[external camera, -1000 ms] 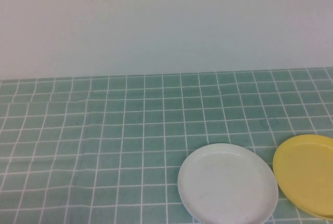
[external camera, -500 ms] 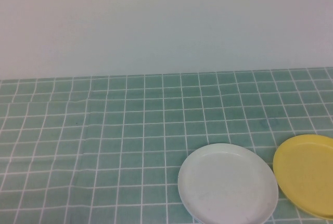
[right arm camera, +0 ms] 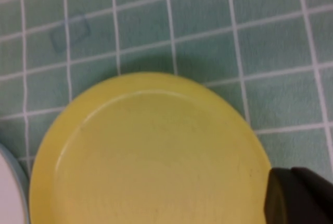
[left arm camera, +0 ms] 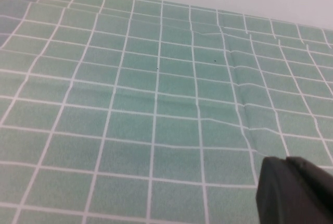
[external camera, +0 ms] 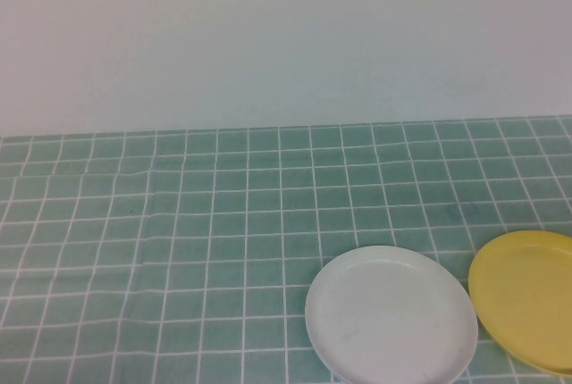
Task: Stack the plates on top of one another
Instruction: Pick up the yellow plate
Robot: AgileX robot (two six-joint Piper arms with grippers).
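High view: white plate point(external camera: 391, 315) lower centre-right, yellow plate point(external camera: 525, 299) at right edge, apart. Left wrist view: left gripper point(left arm camera: 294, 193) over bare cloth point(left arm camera: 130, 104), fingers' state unreadable. Right wrist view: right gripper point(right arm camera: 299, 197) (state likewise unreadable) above the yellow plate's rim; grasping it seems next.

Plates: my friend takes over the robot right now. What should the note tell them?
Left gripper: over bare green tablecloth, with no plate in its view.
Right gripper: above the yellow plate, near its rim; not seen holding anything.
Plates: the white plate and the yellow plate lie side by side on the robot's right, not stacked together.
A light blue plate seems to peek out from under the white one as a thin rim, so that pair may be stacked.
Left to do: get the yellow plate onto the pile.
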